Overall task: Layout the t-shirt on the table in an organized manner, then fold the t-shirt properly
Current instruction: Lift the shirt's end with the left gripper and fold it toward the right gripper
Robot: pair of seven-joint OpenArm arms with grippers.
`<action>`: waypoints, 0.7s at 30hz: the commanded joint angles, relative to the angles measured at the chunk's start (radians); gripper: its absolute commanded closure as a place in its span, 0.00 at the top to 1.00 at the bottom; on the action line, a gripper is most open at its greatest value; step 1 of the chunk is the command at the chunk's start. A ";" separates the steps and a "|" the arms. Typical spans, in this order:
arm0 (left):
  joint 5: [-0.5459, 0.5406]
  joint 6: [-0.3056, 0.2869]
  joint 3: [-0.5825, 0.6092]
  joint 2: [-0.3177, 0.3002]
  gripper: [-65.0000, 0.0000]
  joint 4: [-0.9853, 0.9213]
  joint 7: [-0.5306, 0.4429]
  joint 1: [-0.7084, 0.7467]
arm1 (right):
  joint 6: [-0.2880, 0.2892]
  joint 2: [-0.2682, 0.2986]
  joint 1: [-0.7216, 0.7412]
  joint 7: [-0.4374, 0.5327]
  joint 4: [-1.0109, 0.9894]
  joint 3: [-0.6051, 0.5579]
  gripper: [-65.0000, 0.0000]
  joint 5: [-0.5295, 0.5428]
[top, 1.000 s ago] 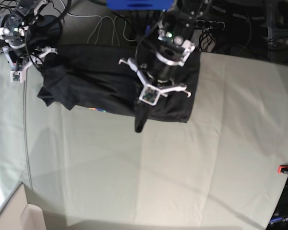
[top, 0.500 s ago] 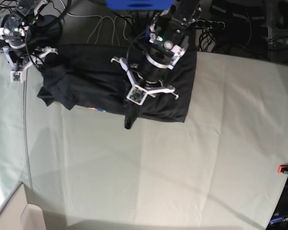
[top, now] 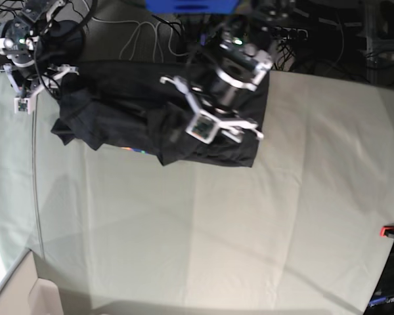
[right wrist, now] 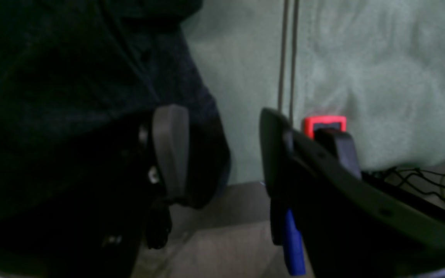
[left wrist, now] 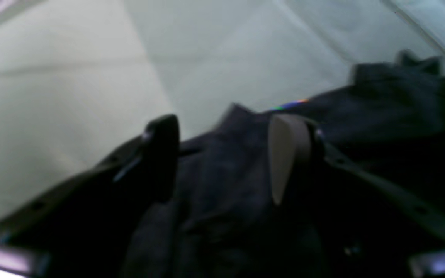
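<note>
At the far edge of the table (top: 249, 223), the t-shirt (top: 131, 118) lies in a bunched, dark heap, stretched sideways along the back border of the pale cloth. A narrow strip of coloured print (top: 134, 151) shows at its near hem. The rest of the table surface in front of the shirt is bare creased cloth.

The left gripper (left wrist: 222, 158) hangs over the middle of the shirt. Its two fingers stand spread, with dark fabric visible below and between them; the wrist view is blurred, and no fabric is pinched between the pads.

The right gripper (right wrist: 216, 154) sits at the table's back corner, beside the sleeve end of the shirt. Its fingers are spread, with open space between them. One finger overlaps dark fabric; the other is near a red clamp (right wrist: 325, 125) on the table edge.

A second red clamp (top: 391, 231) marks the opposite side.
</note>
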 commanded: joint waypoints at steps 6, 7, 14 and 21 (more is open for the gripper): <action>-0.002 0.004 -0.114 0.018 0.31 -0.089 -0.019 -0.021 | 0.017 0.006 0.016 0.016 0.017 0.001 0.47 0.010; -0.002 0.004 -0.116 0.018 0.28 -0.106 -0.019 -0.026 | 0.017 0.006 0.018 0.016 0.017 0.001 0.47 0.010; 0.000 -0.008 0.041 -0.016 0.26 -0.197 -0.017 -0.026 | 0.017 0.006 0.024 0.016 0.017 0.007 0.47 0.010; -0.002 -0.008 0.263 -0.107 0.26 -0.123 -0.022 -0.038 | 0.017 0.006 0.027 0.016 0.018 0.009 0.47 0.010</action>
